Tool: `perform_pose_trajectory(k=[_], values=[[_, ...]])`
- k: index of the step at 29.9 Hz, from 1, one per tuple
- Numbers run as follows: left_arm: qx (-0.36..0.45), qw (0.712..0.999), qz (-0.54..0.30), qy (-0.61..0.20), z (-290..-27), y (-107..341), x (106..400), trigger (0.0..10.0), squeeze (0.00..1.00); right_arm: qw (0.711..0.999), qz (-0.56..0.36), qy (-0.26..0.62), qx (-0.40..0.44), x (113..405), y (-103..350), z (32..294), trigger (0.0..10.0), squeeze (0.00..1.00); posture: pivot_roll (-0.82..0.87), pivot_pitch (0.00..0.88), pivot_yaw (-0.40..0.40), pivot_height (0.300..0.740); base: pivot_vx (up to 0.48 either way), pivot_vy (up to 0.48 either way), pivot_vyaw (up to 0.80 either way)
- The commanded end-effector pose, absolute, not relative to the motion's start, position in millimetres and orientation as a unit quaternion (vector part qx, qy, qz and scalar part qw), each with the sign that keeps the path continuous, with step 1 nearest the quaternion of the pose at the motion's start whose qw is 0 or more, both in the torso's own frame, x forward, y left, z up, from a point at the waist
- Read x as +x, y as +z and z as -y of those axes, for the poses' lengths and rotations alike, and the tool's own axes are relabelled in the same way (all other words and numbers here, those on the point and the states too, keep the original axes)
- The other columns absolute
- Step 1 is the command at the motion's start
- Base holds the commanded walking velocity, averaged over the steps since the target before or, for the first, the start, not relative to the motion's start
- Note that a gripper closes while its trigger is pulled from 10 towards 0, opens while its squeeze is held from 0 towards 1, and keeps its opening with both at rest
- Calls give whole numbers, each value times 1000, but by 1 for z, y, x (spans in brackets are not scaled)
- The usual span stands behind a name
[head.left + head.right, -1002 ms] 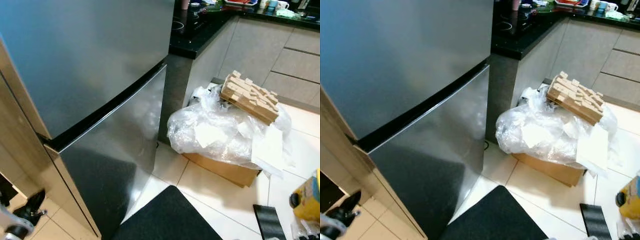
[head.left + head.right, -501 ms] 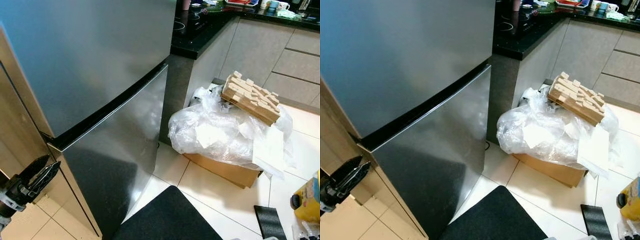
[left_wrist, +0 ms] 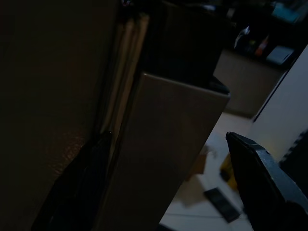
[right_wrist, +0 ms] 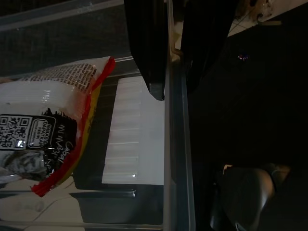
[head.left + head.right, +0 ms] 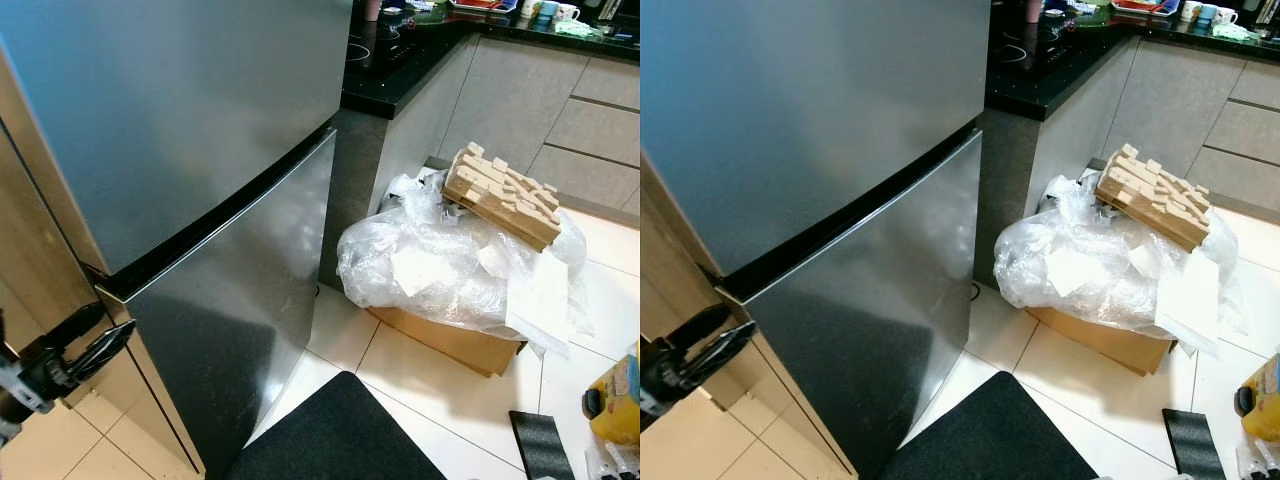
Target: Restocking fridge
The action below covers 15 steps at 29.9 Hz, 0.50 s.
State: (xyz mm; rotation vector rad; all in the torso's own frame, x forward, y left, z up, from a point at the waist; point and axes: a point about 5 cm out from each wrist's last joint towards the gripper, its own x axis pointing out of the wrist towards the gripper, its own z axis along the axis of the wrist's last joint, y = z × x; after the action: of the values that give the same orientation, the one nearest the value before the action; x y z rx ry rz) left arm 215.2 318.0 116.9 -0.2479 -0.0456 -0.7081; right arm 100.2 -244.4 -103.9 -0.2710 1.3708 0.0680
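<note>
With fingers apart, the left pincer [image 5: 88, 345] is held at the fridge door [image 5: 230, 300] edge; a slip off the smooth steel is judged possible.

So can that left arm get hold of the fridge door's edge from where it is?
Probably yes. The left gripper sits open right at the left edge of the closed fridge, beside the wooden side panel, at the seam between the two doors, with nothing between them. How much room that gap gives its fingers is unclear.
</note>
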Motion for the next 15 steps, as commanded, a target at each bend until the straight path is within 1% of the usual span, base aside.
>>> perform_pose_trajectory(k=[1,2,3,5,14,15], values=[[-116,926,2,-360,-304,109,221,10000,0,767,-629,26,-123,101,-103,246,10000,0,-40,0,-34,740,0,0,0],[-115,923,-4,-368,-299,106,224,10000,0,767,-629,26,-122,101,-103,246,10000,0,-40,0,-34,740,0,0,0],[-115,923,-4,-368,-299,106,224,10000,0,767,-629,26,-122,101,-103,246,10000,0,-40,0,-34,740,0,0,0],[-130,910,-1,-394,-288,105,224,10000,0,768,-629,26,-122,101,-103,246,10000,0,-44,0,-32,740,0,0,0],[-149,891,-3,-430,-276,105,223,10000,0,767,-629,26,-122,101,-103,246,10000,0,-46,0,-32,740,0,0,0],[-155,884,-4,-440,-273,104,222,10000,0,767,-629,25,-122,101,-103,246,10000,0,-46,0,-32,740,0,0,0]])
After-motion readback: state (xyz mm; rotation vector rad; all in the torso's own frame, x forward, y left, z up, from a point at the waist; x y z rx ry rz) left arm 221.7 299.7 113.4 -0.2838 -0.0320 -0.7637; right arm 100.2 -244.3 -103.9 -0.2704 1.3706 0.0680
